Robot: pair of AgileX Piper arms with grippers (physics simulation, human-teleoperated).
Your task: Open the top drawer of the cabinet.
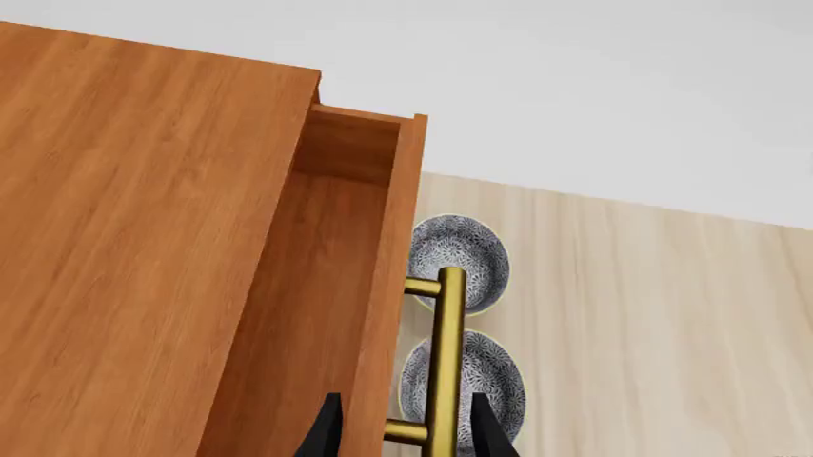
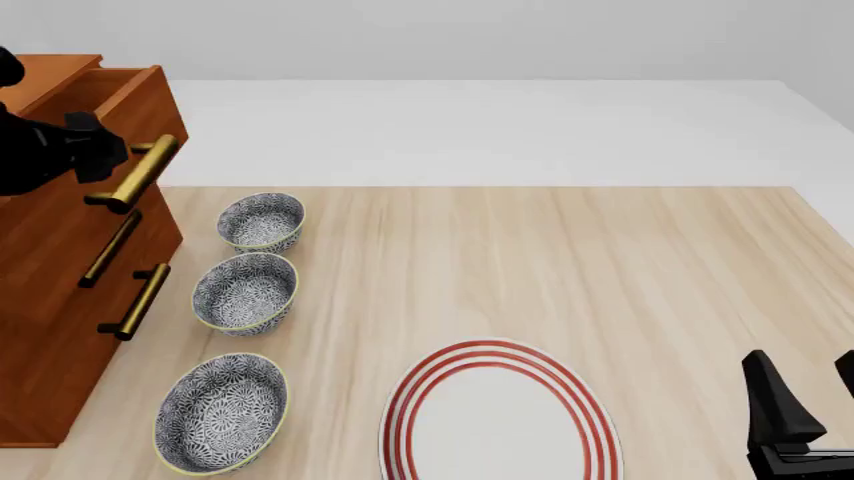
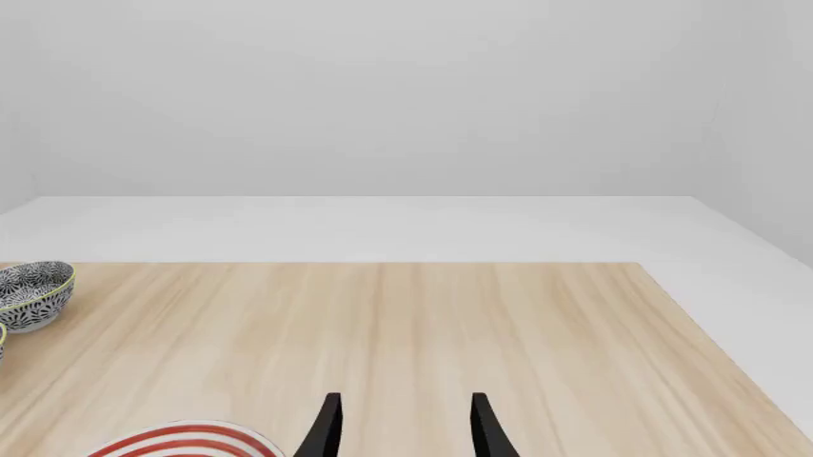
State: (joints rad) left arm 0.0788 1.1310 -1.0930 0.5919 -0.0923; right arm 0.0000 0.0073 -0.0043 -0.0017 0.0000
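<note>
The cabinet [image 2: 54, 330] stands at the table's left edge. Its top drawer [image 2: 158, 105] is pulled out, and the plain wooden interior [image 1: 318, 286] shows. The drawer's brass bar handle [image 2: 138, 172] also shows in the left wrist view [image 1: 445, 352]. My left gripper [image 2: 118, 152] is at that handle. In the left wrist view the left gripper [image 1: 406, 400] stands wide, with one finger [image 1: 327, 428] on the drawer-box side and the other [image 1: 489, 424] beyond the bar. My right gripper [image 2: 805, 378] is open and empty at the near right, and shows open in its own view [image 3: 404, 405].
Three patterned bowls [image 2: 262, 220] [image 2: 246, 290] [image 2: 222, 410] stand in a row just in front of the cabinet. A red-rimmed white plate [image 2: 501, 415] lies at the near middle. The two lower drawers are shut, with handles [image 2: 111, 247] [image 2: 138, 300]. The wooden table [image 2: 627, 270] stretches right.
</note>
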